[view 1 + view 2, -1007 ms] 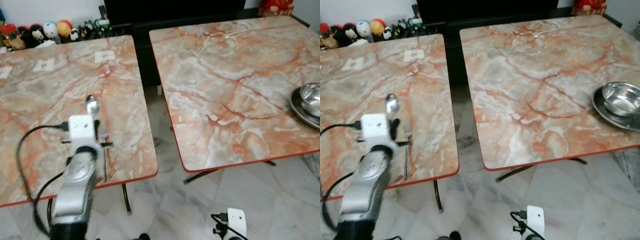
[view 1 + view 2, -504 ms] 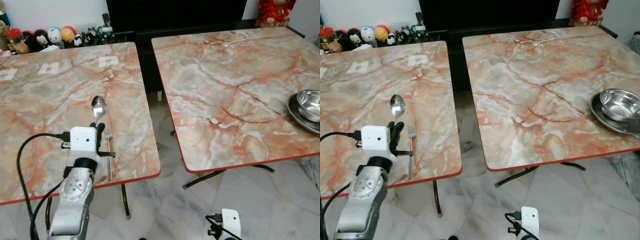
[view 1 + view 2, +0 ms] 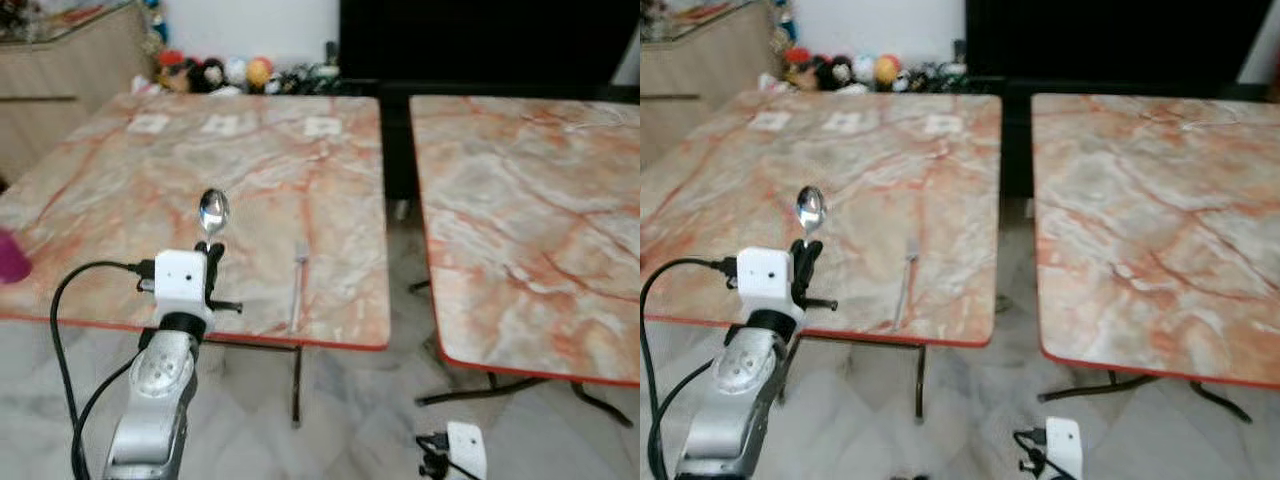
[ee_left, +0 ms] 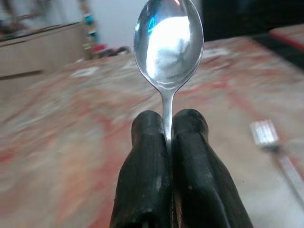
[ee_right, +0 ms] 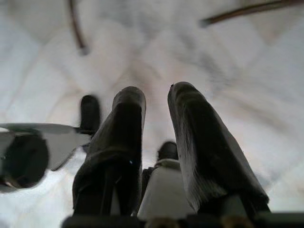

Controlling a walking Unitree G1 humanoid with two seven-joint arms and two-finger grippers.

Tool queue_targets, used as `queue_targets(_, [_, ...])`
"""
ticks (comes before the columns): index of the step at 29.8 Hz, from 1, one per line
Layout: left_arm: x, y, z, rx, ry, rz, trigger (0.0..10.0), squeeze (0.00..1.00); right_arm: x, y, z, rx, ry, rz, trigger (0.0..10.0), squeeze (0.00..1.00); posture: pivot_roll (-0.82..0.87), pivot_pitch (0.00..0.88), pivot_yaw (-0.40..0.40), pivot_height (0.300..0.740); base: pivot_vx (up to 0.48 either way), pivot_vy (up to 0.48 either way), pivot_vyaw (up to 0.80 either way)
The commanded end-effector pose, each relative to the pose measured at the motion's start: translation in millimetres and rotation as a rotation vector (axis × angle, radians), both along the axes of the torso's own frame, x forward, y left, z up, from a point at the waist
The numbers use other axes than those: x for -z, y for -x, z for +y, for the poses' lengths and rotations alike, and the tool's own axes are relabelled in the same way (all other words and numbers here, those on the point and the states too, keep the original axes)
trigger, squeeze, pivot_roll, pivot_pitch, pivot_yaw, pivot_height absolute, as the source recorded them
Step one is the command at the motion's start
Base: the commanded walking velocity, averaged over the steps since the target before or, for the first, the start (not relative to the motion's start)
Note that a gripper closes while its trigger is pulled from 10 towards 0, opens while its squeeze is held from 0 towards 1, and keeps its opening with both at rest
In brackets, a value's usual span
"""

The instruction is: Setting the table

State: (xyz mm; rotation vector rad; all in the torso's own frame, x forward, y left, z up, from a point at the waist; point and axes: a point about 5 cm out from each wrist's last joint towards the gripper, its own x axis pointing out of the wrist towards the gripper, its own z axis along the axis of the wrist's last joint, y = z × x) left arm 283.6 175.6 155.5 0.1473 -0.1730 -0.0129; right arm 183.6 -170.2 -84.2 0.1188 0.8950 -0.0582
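Observation:
My left gripper (image 3: 212, 248) is shut on the handle of a metal spoon (image 3: 213, 210), holding it bowl-up over the near part of the left marble table (image 3: 120, 190). In the left wrist view the spoon (image 4: 168, 42) stands straight out of the closed black fingers (image 4: 147, 161). A fork (image 3: 297, 285) lies flat on the table to the right of that gripper, close to the front edge, and shows blurred in the left wrist view (image 4: 275, 147). My right gripper (image 5: 156, 102) hangs low over the floor with its fingers apart and nothing between them.
A second marble table (image 3: 530, 220) stands to the right across a narrow gap (image 3: 400, 200). Small paper cards (image 3: 225, 125) lie at the left table's far side. Toy figures (image 3: 215, 72), a wooden cabinet (image 3: 70, 50) and a dark unit (image 3: 480, 40) line the back. A pink object (image 3: 10, 258) is at the left edge.
The camera has swung to the left, so the bowl and plate on the right table have left the picture. My left gripper with the spoon now sits farther left of the fork.

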Motion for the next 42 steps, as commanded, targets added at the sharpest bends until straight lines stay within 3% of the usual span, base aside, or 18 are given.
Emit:
queue_targets(1, [1,-0.8,-3.5,0.010,-0.002,0.006,10.0,0.00,-1,-1.3,-2.3,0.032,-0.005,0.000,10.0,0.00,0.02,0.068,0.045,0.740,0.000,0.000,0.00])
queue_targets(22, [-1,-1.6,-1.9,-0.010,-0.014,0.017,10.0,0.00,-2,-5.2,-3.4,0.030,0.007,0.001,10.0,0.00,0.03,0.106,0.040,0.740,0.000,-0.426,0.00])
queue_targets(30, [-17,-3.7,0.4,-0.015,-0.040,-0.035,10.0,0.00,-3,-6.1,-0.8,0.024,0.006,0.000,10.0,0.00,0.03,0.105,0.039,0.740,0.000,-0.480,0.00])
queue_targets(35, [-34,-1.9,-6.6,0.029,-0.075,-0.108,10.0,0.00,-2,-6.4,-0.1,0.023,0.006,0.003,10.0,0.00,0.03,0.103,0.036,0.740,0.000,-0.480,0.00])
queue_targets(42, [-35,-3.3,-8.5,0.030,-0.073,-0.110,10.0,0.00,-3,-7.8,-1.0,0.030,0.009,-0.002,10.0,0.00,0.03,0.096,0.033,0.740,0.000,-0.480,0.00])
